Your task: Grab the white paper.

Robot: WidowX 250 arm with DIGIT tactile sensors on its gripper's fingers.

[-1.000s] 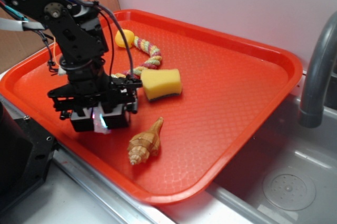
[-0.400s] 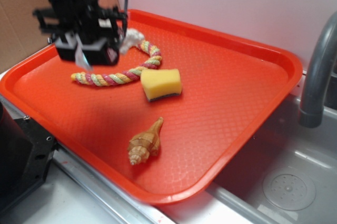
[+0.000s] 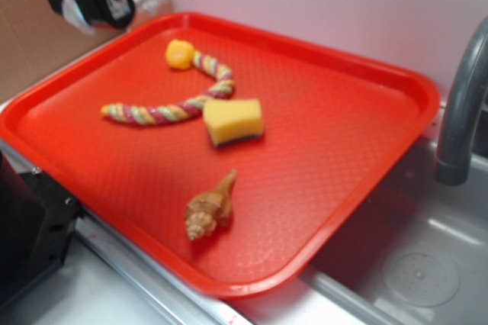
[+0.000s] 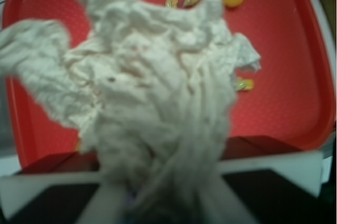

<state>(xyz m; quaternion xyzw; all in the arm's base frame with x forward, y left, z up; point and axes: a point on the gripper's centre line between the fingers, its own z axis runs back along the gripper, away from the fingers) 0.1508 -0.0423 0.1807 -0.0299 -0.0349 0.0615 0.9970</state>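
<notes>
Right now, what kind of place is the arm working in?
Probably a kitchen-style sink counter, perhaps a mock-up. A grey faucet curves over a steel sink basin at right, and the red tray sits on the metal counter beside it, carrying a yellow sponge.

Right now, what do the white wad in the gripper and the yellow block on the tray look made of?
White paper: thin tissue-like paper, matte, wrinkled and pinched into folds. Yellow sponge: likely foam, matte, with a dark, probably scouring, layer underneath.

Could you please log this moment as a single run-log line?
gripper: shut on paper | height: raised above tray far-left corner | on tray: sponge, rope, shell | grab: done
</notes>
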